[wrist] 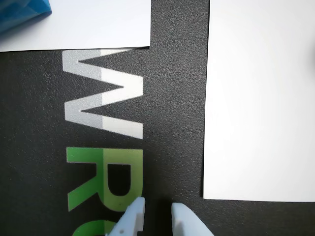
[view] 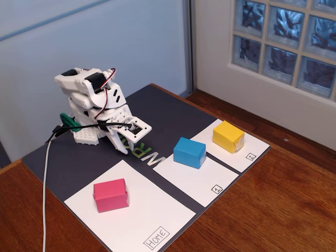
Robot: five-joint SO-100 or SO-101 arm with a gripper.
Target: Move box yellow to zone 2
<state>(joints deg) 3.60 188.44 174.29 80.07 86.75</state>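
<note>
The yellow box [view: 228,136] is already sitting on the sheet marked 2 [view: 251,148], far from the gripper [view: 125,143] and off to its right in the fixed view. So the job looks done, or almost done. Nothing is left that I can see, except maybe the arm going to rest.

The gripper [wrist: 157,212] is holding nothing. Its two white tips are sitting close together with only a thin gap between them. It is hanging low over the dark mat [view: 157,113], right above the big printed letters [wrist: 106,103].

The blue box [view: 189,152] is sitting on the sheet marked 1 [view: 202,181], nearer the gripper than the yellow one. The pink box [view: 111,195] is sitting on the Home sheet [view: 152,218], in front of the gripper.

The mat is lying on a brown wooden table [view: 283,205]. Behind it a pale wall and a window of thick glass blocks [view: 286,39] are showing.
</note>
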